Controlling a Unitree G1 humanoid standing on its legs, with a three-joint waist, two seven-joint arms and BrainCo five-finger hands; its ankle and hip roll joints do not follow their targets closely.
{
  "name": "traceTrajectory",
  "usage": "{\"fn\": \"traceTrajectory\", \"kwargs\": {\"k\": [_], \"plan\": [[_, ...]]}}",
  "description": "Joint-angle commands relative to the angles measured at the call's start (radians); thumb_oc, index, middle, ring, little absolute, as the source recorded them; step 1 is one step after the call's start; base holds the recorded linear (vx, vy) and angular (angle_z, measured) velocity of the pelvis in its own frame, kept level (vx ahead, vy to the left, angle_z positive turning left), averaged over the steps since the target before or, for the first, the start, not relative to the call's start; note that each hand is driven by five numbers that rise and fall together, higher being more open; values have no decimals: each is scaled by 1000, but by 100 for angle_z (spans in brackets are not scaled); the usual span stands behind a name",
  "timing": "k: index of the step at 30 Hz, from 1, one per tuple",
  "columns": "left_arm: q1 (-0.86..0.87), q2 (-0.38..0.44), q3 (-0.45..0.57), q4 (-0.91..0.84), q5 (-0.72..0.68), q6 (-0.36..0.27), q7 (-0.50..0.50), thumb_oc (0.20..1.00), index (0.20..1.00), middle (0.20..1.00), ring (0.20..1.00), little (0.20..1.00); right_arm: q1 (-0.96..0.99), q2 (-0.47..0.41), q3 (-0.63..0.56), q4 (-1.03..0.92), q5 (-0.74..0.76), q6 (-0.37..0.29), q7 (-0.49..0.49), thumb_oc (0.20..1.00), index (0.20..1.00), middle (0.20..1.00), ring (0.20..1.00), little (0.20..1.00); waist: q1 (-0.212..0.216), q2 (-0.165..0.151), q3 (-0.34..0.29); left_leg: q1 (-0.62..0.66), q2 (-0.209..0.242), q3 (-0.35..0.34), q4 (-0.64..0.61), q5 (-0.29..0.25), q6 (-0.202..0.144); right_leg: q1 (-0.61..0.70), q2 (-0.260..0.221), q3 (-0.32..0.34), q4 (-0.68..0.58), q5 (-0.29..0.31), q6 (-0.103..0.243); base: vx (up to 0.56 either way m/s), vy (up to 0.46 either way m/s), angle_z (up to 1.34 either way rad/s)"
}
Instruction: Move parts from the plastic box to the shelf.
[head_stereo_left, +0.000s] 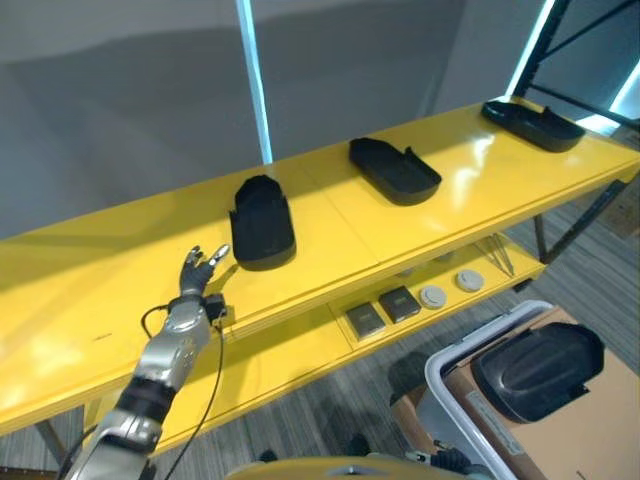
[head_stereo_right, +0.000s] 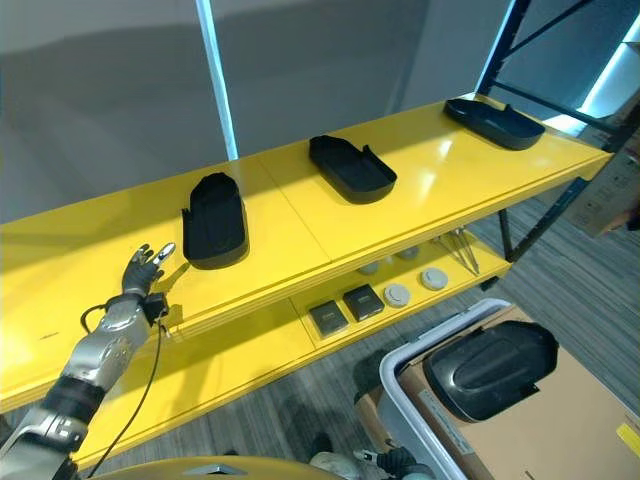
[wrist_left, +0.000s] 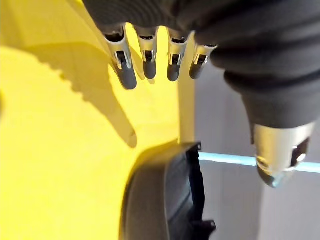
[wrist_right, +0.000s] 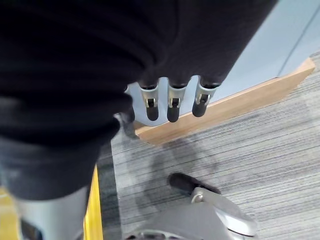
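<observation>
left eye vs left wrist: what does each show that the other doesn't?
Left eye: two more black parts further along the yellow shelf, small items on the lower shelf, and the plastic box with one black part inside.
Left wrist: close look at the fingers, relaxed and holding nothing, thumb apart.
Both: left hand over the shelf beside the nearest black part, not touching it.

Bright glare on shelf (head_stereo_left: 470, 170) — soft shadows.
</observation>
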Motion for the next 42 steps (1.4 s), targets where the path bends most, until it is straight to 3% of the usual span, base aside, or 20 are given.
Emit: {"fn": "traceTrajectory", "kwargs": {"k": [1, 4, 5, 7, 11, 13, 15, 20, 21, 22, 27, 42], "plan": [[-80, 66, 50, 0, 72, -108, 13, 1000, 1000, 1000, 1000, 1000, -19, -9, -3, 38, -17, 0, -17, 1000, 1000, 1000, 1000, 1000, -5, -39, -2, -35, 44, -9, 44, -40, -13, 23, -100, 12, 32, -79, 100, -27, 60, 16], [-49, 91, 90, -70, 134, -159, 16, 1000, 1000, 1000, 1000, 1000, -15, -12, -9, 31, -18, 7, -22, 1000, 1000, 1000, 1000, 1000, 7, -44, 1, -37, 43, -14, 45, -40, -15, 27, -103, 3, 31, -79, 100, -26, 47, 6], [-34, 104, 113, -149, 191, -214, 21, 1000, 1000, 1000, 1000, 1000, -12, -15, -15, 28, -17, 7, -26, 1000, 1000, 1000, 1000, 1000, 19, -49, 5, -39, 42, -22, 44, -40, -15, 30, -105, -2, 30, -77, 100, -28, 39, 13], [-27, 115, 122, -205, 203, -247, 12, 1000, 1000, 1000, 1000, 1000, -11, -15, -16, 26, -14, 6, -30, 1000, 1000, 1000, 1000, 1000, 25, -51, 8, -38, 40, -26, 42, -40, -15, 34, -106, -6, 27, -75, 100, -24, 36, 14], [-2, 98, 106, -396, 235, -346, -119, 1000, 1000, 1000, 1000, 1000, -11, -17, -25, 9, -7, 0, -31, 1000, 1000, 1000, 1000, 1000, 39, -61, 9, -34, 36, -35, 33, -41, -17, 43, -111, -17, 17, -66, 106, -10, 22, 6], [0, 90, 90, -423, 227, -363, -152, 1000, 1000, 1000, 1000, 1000, -10, -16, -24, 0, -12, 3, -31, 1000, 1000, 1000, 1000, 1000, 37, -62, 9, -31, 35, -32, 29, -40, -16, 44, -111, -15, 17, -64, 108, 9, 19, 4], [-16, 78, 26, -465, 192, -380, -263, 1000, 1000, 1000, 1000, 1000, -13, -14, -14, -10, -17, 9, -35, 1000, 1000, 1000, 1000, 1000, 28, -64, 6, -27, 35, -22, 26, -40, -15, 40, -112, -11, 19, -60, 114, 0, 0, 0], [-49, 58, -96, -468, 104, -349, -403, 1000, 1000, 1000, 1000, 1000, -19, -16, 2, -3, -32, 7, -30, 1000, 1000, 1000, 1000, 1000, 5, -68, 6, -28, 36, -3, 29, -40, -13, 27, -111, 5, 25, -56, 120, 3, 5, -3], [-53, 50, -124, -464, 92, -335, -413, 900, 900, 900, 900, 900, -20, -16, 5, 1, -36, 6, -30, 1000, 1000, 1000, 1000, 1000, 0, -69, 6, -28, 37, 1, 29, -40, -13, 24, -111, 9, 25, -55, 122, 10, 9, -9], [-56, 41, -167, -453, 73, -311, -420, 200, 200, 200, 200, 200, -19, -20, 10, 4, -40, 6, -28, 1000, 1000, 1000, 1000, 1000, -10, -70, 9, -27, 38, 7, 28, -40, -13, 21, -111, 14, 25, -53, 124, 10, 4, -7], [-60, 34, -223, -371, 70, -332, -411, 200, 200, 200, 200, 200, -11, -27, 10, 32, -44, -12, -19, 1000, 1000, 1000, 1000, 1000, -28, -76, 10, -22, 38, 25, 27, -44, -9, 15, -109, 31, 23, -50, 127, 26, 0, -10], [6, 45, -208, -266, 103, -330, -342, 200, 200, 200, 200, 200, 17, -14, 6, 24, -38, -36, -25, 1000, 1000, 1000, 1000, 1000, -31, -75, 32, -34, 39, 32, 50, -54, -3, 5, -111, 41, 16, -43, 123, 6, 1, -2]]}}
